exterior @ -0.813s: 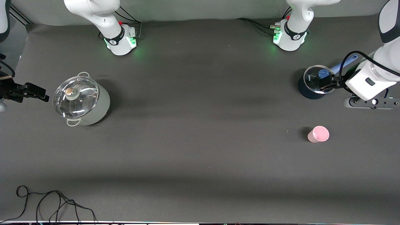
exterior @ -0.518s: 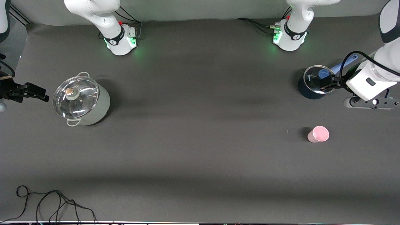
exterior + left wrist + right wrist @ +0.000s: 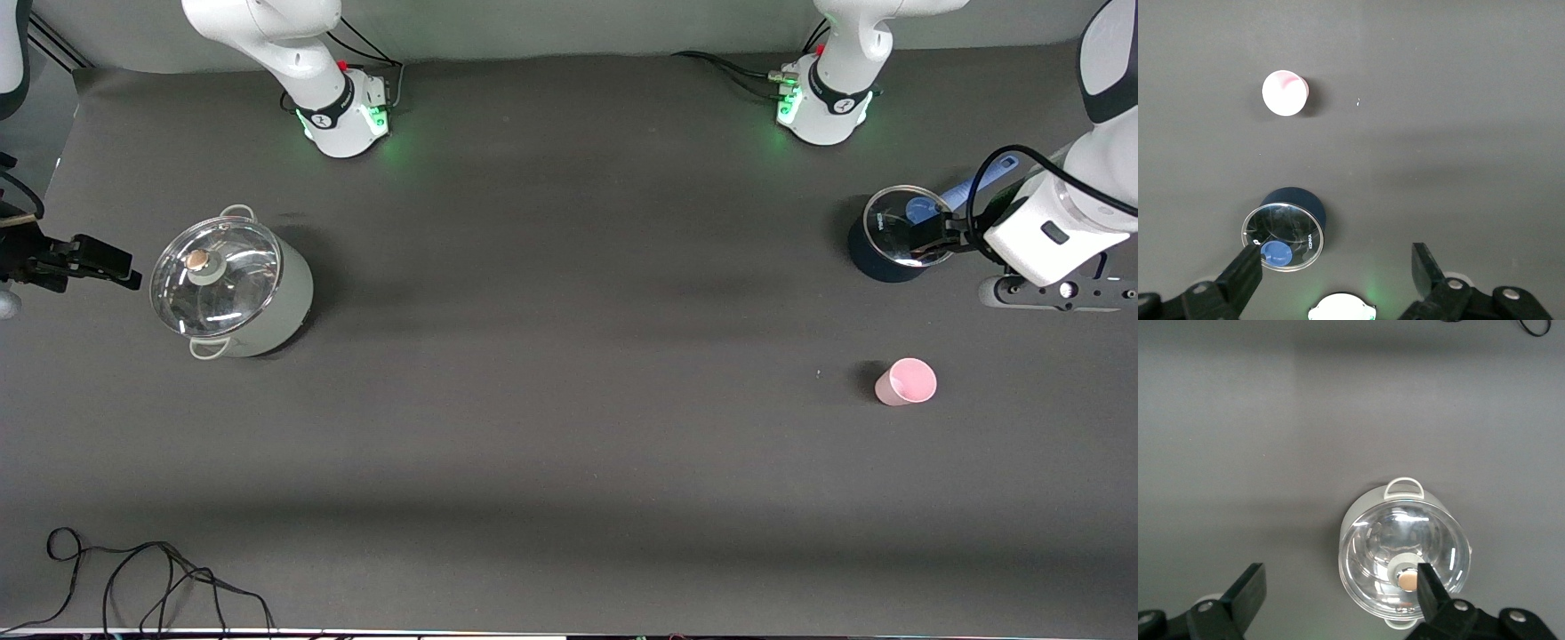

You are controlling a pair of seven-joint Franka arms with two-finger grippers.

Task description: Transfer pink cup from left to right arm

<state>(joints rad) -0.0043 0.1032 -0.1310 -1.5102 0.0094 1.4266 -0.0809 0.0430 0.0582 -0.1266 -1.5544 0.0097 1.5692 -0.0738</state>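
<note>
The pink cup stands upright on the dark bench toward the left arm's end, nearer the front camera than the dark lidded pot. The left hand hovers over that pot, fingers spread wide, empty. At the right arm's edge of the bench, the right hand hangs beside the grey lidded pot, fingers likewise spread, waiting.
</note>
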